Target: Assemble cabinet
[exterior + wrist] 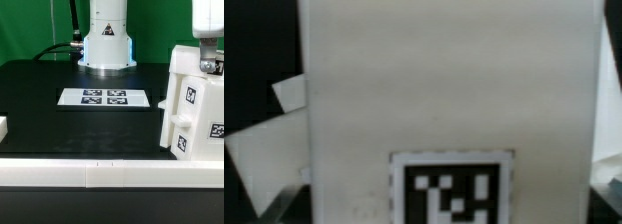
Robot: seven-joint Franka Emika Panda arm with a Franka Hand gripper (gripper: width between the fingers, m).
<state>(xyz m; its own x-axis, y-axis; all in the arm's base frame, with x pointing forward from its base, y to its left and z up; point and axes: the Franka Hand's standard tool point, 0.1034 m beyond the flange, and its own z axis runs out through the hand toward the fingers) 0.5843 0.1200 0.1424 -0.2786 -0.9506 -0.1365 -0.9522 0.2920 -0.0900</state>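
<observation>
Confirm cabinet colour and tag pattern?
The cabinet is white, with square black-and-white tags; clearest in the exterior view.

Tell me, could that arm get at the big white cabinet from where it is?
Probably yes: the gripper is already at the top of the cabinet, and the wrist view is filled by a tagged white face. Whether it actually grips is not visible.

Marker board (105,97) flat on the black table (40,100); white rail (90,174) along its front edge.

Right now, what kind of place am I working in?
Probably a robotics lab bench, not a home or workshop: a black table with a fixed marker board, the arm's white base bolted behind it, and a tagged white cabinet under the gripper.
</observation>
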